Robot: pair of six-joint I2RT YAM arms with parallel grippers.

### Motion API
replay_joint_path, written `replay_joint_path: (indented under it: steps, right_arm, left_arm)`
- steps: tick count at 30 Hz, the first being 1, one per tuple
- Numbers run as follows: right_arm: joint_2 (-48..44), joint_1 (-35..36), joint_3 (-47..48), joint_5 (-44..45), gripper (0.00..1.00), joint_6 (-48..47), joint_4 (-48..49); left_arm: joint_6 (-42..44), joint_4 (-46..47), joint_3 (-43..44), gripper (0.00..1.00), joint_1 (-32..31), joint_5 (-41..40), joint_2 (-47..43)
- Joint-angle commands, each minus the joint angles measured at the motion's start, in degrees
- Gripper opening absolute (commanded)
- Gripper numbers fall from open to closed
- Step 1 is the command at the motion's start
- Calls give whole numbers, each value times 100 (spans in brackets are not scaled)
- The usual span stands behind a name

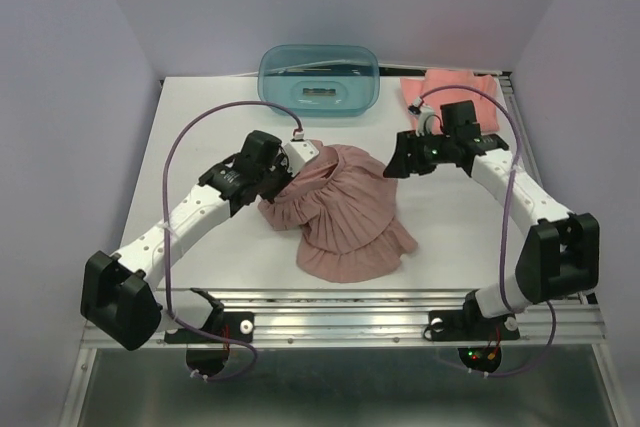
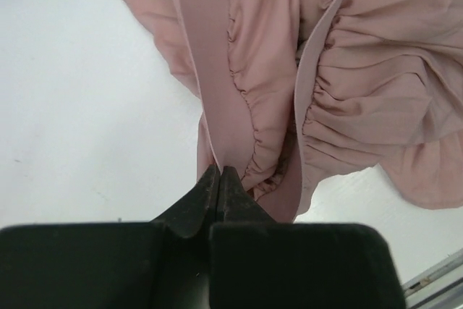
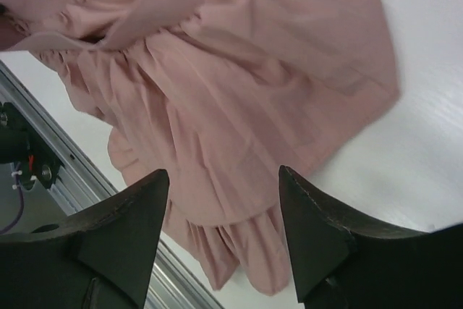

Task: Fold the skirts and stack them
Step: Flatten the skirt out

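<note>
The mauve-pink pleated skirt (image 1: 345, 212) lies bunched in the middle of the white table (image 1: 200, 117). My left gripper (image 1: 300, 152) is at its upper left edge. In the left wrist view the gripper (image 2: 219, 171) is shut on the smooth waistband of the skirt (image 2: 362, 106), which is lifted a little. My right gripper (image 1: 395, 165) is open and empty, hovering just right of the skirt's top. In the right wrist view the gripper (image 3: 224, 175) has its jaws wide apart above the skirt (image 3: 253, 85). The coral-salmon skirt (image 1: 450, 87) lies at the back right corner.
A translucent teal tub (image 1: 318, 75) stands at the back centre. An aluminium rail (image 1: 350, 307) runs along the table's near edge and also shows in the right wrist view (image 3: 72, 179). Walls enclose the left, back and right.
</note>
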Motion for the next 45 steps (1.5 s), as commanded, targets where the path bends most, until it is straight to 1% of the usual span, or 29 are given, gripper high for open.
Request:
replay_joint_path:
  steps: [1, 2, 3, 4, 7, 8, 10, 11, 16, 19, 20, 21, 22, 25, 26, 27, 28, 29, 30, 34, 37, 38, 42, 43, 45]
  right_arm:
    - [440, 681, 974, 396, 68, 565, 948]
    - [773, 753, 1141, 432, 68, 654, 975]
    - [941, 823, 1299, 493, 71, 724, 1010]
    - [1108, 893, 1631, 563, 71, 795, 1045]
    - [1689, 1166, 2152, 774, 74, 804, 967]
    - [1803, 1236, 2432, 792, 74, 726, 914]
    - [2120, 1473, 2688, 854, 74, 516, 731]
    - [2217, 1657, 2889, 1002, 75, 410, 634]
    - [2831, 2001, 3120, 1644, 76, -83, 203]
    - [3139, 2133, 3260, 1855, 74, -110, 36]
    - [3193, 2185, 3287, 1969, 72, -101, 9]
    - [3219, 2186, 3313, 2118, 65, -275, -18]
    - [3254, 2186, 3348, 2285, 63, -286, -70]
    - [3237, 2186, 3393, 3258, 54, -338, -237]
    - [3185, 2186, 3375, 3427, 51, -339, -264]
    - [3028, 2186, 3331, 3577, 39, -347, -264]
    - [2922, 2186, 3287, 3657, 30, -365, -255]
    - [2816, 2186, 3209, 4032, 20, -374, -264]
    - [2572, 2186, 3173, 4270, 2, -374, -273]
    - [1920, 2186, 2953, 4440, 1, -409, -229]
    - [1262, 2108, 2602, 4484, 1, -523, -168]
    - [1164, 2055, 2541, 4371, 1, -532, -176]
    - [882, 1923, 2645, 4133, 1, -795, -255]
    - [873, 1922, 2793, 4054, 1, -883, -281]
    - [916, 1791, 2987, 4009, 1, -1207, -282]
  left_arm:
    - [204, 350, 5, 0, -141, -551, -285]
    - [221, 350, 23, 0, -158, -586, -294]
    - [265, 341, 67, 0, -159, -595, -303]
    - [283, 341, 93, 0, -167, -656, -320]
    - [362, 323, 146, 0, -211, -753, -356]
    - [388, 323, 164, 0, -237, -789, -347]
    - [441, 315, 225, 0, -273, -867, -347]
    - [441, 315, 252, 0, -273, -885, -347]
    - [388, 323, 419, 0, -290, -903, -330]
    - [362, 341, 419, 0, -290, -912, -321]
    - [371, 341, 410, 0, -290, -938, -329]
    - [362, 350, 401, 0, -290, -964, -338]
    - [362, 358, 384, 0, -290, -1017, -373]
    - [283, 393, 366, 0, -282, -1131, -496]
    - [239, 420, 357, 0, -290, -1166, -549]
    - [195, 446, 349, 0, -282, -1228, -593]
    - [90, 516, 340, 0, -282, -1411, -671]
    - [11, 551, 340, 0, -273, -1543, -698]
    - [-172, 621, 348, 0, -221, -1841, -759]
    - [-577, 719, 410, 0, 34, -2230, -865]
    - [-1026, 527, 620, 0, 376, -2239, -682]
    - [-1262, 456, 725, 0, 638, -2178, -594]
    - [-1624, 130, 1323, 0, 1324, -1415, -58]
    - [-1624, 113, 1533, 0, 1396, -1091, 108]
    - [-1633, 139, 1771, 0, 1502, -852, 233]
